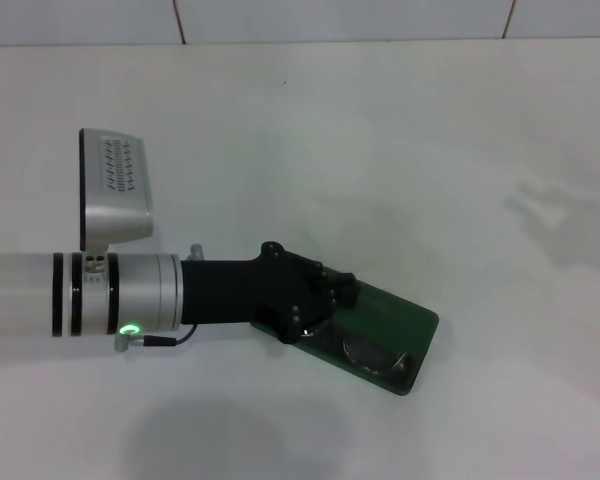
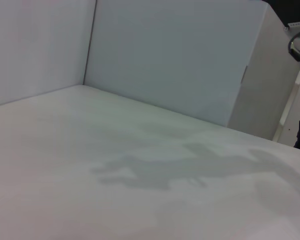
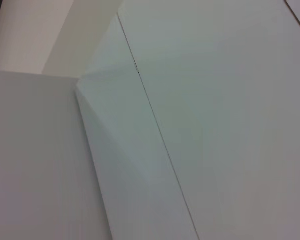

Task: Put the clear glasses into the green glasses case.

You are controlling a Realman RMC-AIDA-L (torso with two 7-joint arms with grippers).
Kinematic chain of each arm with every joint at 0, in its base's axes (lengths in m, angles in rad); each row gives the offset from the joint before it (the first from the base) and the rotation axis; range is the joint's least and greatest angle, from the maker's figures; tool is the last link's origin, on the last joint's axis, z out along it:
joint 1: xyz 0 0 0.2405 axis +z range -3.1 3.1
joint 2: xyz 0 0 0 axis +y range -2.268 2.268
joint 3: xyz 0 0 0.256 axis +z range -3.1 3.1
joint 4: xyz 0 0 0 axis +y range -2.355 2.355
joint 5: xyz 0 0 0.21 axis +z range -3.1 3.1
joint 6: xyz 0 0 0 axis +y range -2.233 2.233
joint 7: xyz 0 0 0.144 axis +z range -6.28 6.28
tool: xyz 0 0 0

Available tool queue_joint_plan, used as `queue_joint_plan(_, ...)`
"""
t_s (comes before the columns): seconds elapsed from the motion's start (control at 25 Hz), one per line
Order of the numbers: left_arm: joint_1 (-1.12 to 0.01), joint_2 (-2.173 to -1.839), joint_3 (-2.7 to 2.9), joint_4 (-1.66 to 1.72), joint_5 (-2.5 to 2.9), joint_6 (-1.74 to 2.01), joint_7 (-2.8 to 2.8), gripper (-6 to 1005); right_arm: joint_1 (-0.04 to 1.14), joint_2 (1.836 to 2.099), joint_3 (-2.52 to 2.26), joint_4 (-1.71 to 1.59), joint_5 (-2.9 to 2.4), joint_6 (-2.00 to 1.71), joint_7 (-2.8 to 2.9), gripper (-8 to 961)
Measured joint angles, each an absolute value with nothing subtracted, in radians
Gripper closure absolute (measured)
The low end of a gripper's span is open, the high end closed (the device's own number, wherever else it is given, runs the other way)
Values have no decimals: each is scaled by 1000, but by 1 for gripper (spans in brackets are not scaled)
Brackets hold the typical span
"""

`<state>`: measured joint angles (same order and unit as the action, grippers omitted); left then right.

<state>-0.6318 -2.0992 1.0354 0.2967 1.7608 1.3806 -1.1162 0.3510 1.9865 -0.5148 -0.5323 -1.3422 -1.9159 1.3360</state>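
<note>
In the head view the green glasses case [image 1: 405, 318] lies on the white table at the lower right of centre, set at an angle. The clear glasses [image 1: 368, 354] show as a transparent curved lens along the case's near edge. I cannot tell whether they rest inside the case or on top of it. My left arm reaches in from the left, and its black left gripper [image 1: 332, 296] sits over the case's left end and hides that part. Neither wrist view shows the case or the glasses. My right gripper is out of view.
The white table [image 1: 380, 150] stretches on every side of the case, and a white tiled wall runs along its far edge. The left wrist view shows bare tabletop [image 2: 115, 175] and white walls meeting in a corner. The right wrist view shows only white panels.
</note>
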Motion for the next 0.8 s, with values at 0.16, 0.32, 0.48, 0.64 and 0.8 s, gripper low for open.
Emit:
queue_joint_plan(0.16, -622, -2099, 1035, 295, 1761, 1380, -1115, 892, 351, 1986, -515, -532, -1342, -1912, 1330, 710)
queue_joint_plan(0.32, -612, -2099, 1032, 294, 1761, 1377, -1115, 892, 351, 1987, -518, -532, -1342, -1902, 1328, 710)
queue_joint_plan(0.48, -605, -2100, 1030, 294, 1761, 1374, -1115, 892, 353, 1988, -519, -531, -1342, -1902, 1325, 710)
queue_joint_plan(0.64, -596, -2100, 1030, 294, 1761, 1372, -1115, 892, 354, 1988, -519, -531, -1342, -1901, 1322, 710)
queue_joint_plan(0.8, -592, -2100, 1030, 295, 1761, 1371, -1115, 891, 354, 1988, -519, -531, -1342, -1900, 1317, 709)
